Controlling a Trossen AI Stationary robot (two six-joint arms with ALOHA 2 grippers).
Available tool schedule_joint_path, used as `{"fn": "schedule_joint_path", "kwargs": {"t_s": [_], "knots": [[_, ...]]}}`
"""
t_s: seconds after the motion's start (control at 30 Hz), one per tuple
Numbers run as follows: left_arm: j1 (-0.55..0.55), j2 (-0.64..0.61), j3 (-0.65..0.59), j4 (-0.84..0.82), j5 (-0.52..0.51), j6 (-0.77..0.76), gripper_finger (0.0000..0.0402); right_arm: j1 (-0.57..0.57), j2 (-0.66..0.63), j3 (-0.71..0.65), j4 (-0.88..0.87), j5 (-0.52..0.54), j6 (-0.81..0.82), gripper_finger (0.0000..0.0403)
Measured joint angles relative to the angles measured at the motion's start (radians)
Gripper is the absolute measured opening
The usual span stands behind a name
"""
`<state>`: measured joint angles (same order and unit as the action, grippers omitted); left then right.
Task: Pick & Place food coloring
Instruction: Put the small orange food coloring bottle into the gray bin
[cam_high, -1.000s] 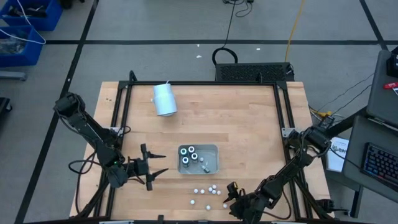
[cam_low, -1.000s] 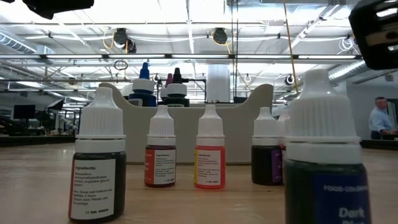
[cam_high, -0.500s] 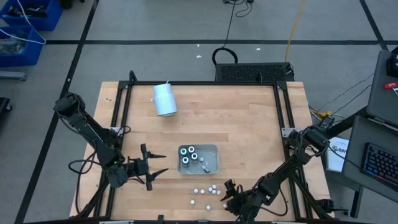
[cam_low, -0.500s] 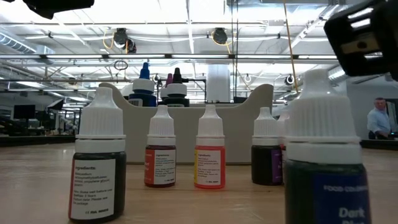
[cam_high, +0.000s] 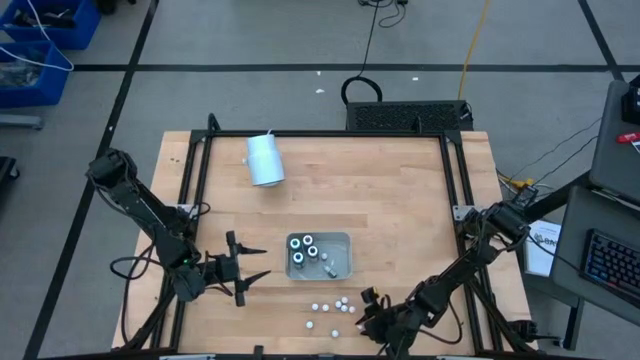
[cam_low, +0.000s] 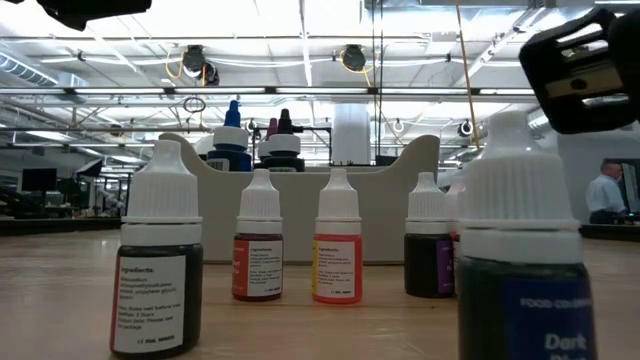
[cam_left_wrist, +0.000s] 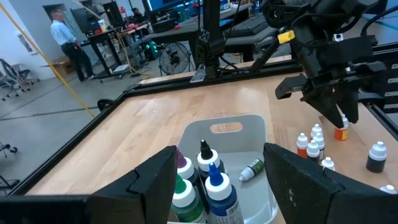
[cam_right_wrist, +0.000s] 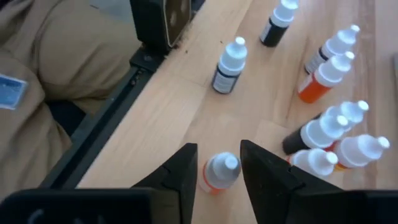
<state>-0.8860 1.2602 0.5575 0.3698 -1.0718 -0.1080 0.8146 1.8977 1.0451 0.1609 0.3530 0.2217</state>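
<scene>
Several small white-capped food coloring bottles (cam_high: 335, 307) stand upright on the wood near the table's near edge, also seen in the low view (cam_low: 337, 237). My right gripper (cam_high: 363, 303) hangs open at the right end of that cluster, fingers pointing down on either side of an orange bottle (cam_right_wrist: 217, 173), which the left wrist view also shows (cam_left_wrist: 341, 132). Larger dark bottles (cam_high: 307, 248) stand in the grey tray (cam_high: 340, 243). My left gripper (cam_high: 258, 266) waits open, left of the tray. My right gripper (cam_right_wrist: 217, 163) comes from above with one finger (cam_right_wrist: 183, 171) on each side of the orange bottle's white cap (cam_right_wrist: 225, 164). The bottle stands upright on the table. I cannot tell whether the fingers touch it.
A large white cylinder (cam_high: 264, 160) lies on its side near the far left of the table. A small green bottle (cam_left_wrist: 252, 169) lies inside the tray. A dark metal frame (cam_high: 452, 180) borders the table. People stand in the room beyond (cam_left_wrist: 62, 28).
My right gripper has moved a little toward the table's left, toward the cluster of small bottles, and has come down lower in the low view. The bottles and my left arm have kept still.
</scene>
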Motion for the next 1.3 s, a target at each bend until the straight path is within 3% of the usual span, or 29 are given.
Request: {"fn": "schedule_joint_path", "kwargs": {"t_s": [0.33, 0.53, 0.6, 0.83, 0.97, 1.07, 1.3], "knots": [[0.000, 0.000, 0.000, 0.000, 0.000, 0.000, 0.0241, 0.001, 0.000, 0.000, -0.003, -0.019, 0.001, 0.0085], [0.000, 0.000, 0.000, 0.000, 0.000, 0.000, 0.0241, -0.003, -0.010, 0.000, -0.016, -0.044, -0.002, 0.0044], [0.000, 0.000, 0.000, 0.000, 0.000, 0.000, 0.0241, -0.010, -0.036, 0.003, -0.051, -0.095, -0.002, 0.0043], [0.002, 0.000, 0.000, 0.000, -0.002, 0.000, 0.0241, -0.026, -0.170, 0.107, -0.307, -0.090, -0.039, 0.0043], [0.012, 0.000, 0.000, 0.000, -0.002, 0.000, 0.0241, -0.080, -0.243, 0.194, -0.427, 0.018, -0.104, 0.0043], [0.020, 0.000, 0.000, 0.000, -0.002, 0.000, 0.0241, -0.153, -0.280, 0.204, -0.421, 0.100, -0.165, 0.0043], [0.023, 0.000, 0.000, 0.014, -0.002, 0.000, 0.0241, -0.319, -0.245, 0.181, -0.382, 0.080, -0.209, 0.0043]]}}
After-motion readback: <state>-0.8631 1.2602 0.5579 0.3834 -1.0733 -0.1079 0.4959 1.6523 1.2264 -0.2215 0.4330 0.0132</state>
